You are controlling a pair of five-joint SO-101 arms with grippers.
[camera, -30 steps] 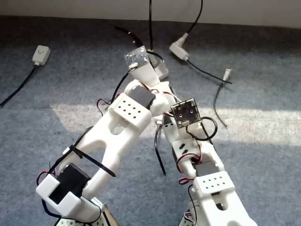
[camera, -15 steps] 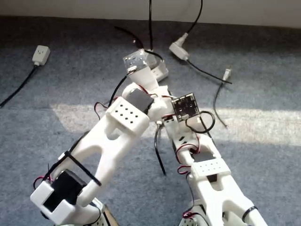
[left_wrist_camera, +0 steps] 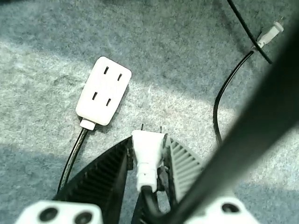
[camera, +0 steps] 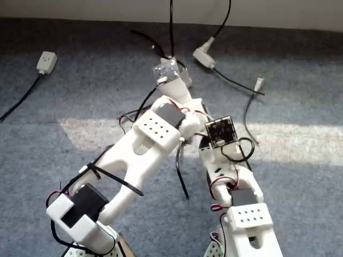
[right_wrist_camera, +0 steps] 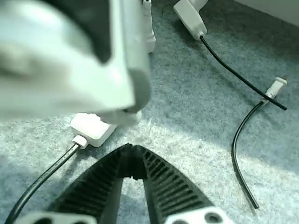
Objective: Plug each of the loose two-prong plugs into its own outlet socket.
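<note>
The left gripper [left_wrist_camera: 148, 142] clamps its ribbed black fingers [left_wrist_camera: 112, 165] around the body of a white two-prong plug [left_wrist_camera: 147, 151] on a black cord. The two prongs jut out past the fingertips, so they are free to enter a socket. Just ahead of the prongs and a little to one side, a white rectangular outlet block [left_wrist_camera: 103, 91] lies flat on the grey carpeted tabletop [left_wrist_camera: 196, 60] with its slots facing up. The plug is near the block but apart from it, and I judge it needs a sideways shift before prongs and slots line up. The right gripper [right_wrist_camera: 132, 156] hangs to the right of the left arm with its fingers pressed together on nothing, close to the cord end of the block, perhaps placed there to steady it. Well beyond both pairs of fingers lies a second white plug [right_wrist_camera: 189, 13], loose, and far off to the side a second white outlet [camera: 46, 61], likely its partner.
</note>
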